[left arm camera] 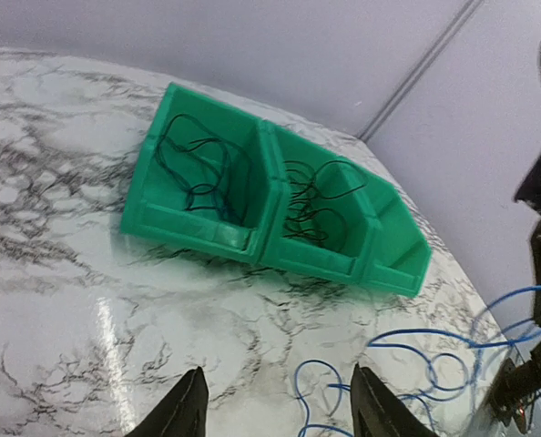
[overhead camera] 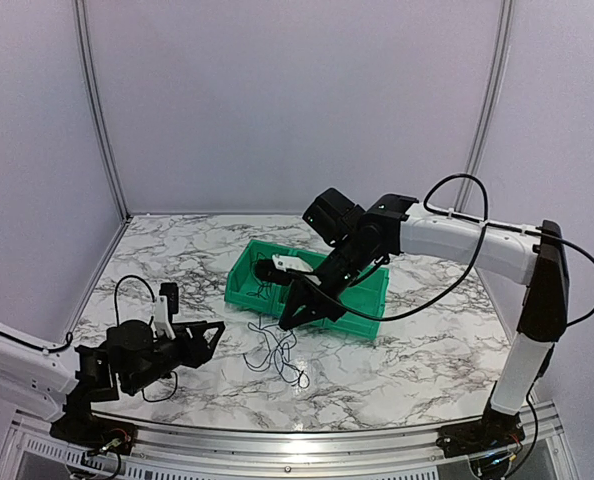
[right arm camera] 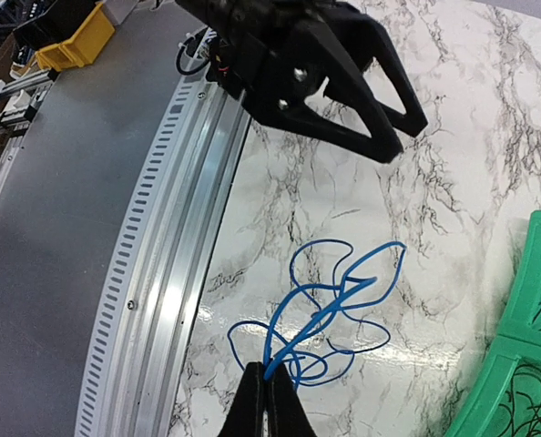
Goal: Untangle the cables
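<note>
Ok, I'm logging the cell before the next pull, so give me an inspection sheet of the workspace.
Surface: glossy marble-patterned table.
Job's things: blue cable in loose loops on the table; black cables lying in two compartments of the green bin.
Clutter: nothing seen.
Grippers: left gripper open, holding nothing; right gripper shut on the blue cable.
Cables: thick black arm cable arcs above the right arm.
Surroundings: pale walls; metal rail at the table edge; yellow bin beyond it.
</note>
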Available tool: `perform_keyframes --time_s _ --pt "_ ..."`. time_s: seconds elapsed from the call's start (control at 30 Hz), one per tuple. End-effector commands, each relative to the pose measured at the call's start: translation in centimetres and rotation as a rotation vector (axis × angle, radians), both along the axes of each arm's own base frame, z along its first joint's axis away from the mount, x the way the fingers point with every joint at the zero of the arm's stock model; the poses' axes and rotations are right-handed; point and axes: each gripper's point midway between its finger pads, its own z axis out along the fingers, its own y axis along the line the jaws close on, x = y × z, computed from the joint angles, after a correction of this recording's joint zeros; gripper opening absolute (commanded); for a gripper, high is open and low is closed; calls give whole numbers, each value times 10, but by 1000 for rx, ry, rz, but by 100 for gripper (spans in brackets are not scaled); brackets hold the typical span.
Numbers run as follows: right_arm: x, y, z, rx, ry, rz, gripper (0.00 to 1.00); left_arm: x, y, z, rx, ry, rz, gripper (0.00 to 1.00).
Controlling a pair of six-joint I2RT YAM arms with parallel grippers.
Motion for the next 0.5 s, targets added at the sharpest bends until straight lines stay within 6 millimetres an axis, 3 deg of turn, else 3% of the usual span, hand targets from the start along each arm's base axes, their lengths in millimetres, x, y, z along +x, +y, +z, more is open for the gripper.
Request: perform_keyframes --time_s 0.0,0.17,0.27,0.47 --pt "-2 -2 -4 -11 -57 41 0 -19 -19 33 86 -143 -216 55" --pt "0 1 -3 -5 -59 43 0 -28 -53 63 135 -236 -375 55" --pt "-2 2 -2 1 -44 46 1 -28 -71 63 172 -246 -435 53" --pt "-5 2 1 10 -33 51 1 -14 -88 57 251 -246 -420 51"
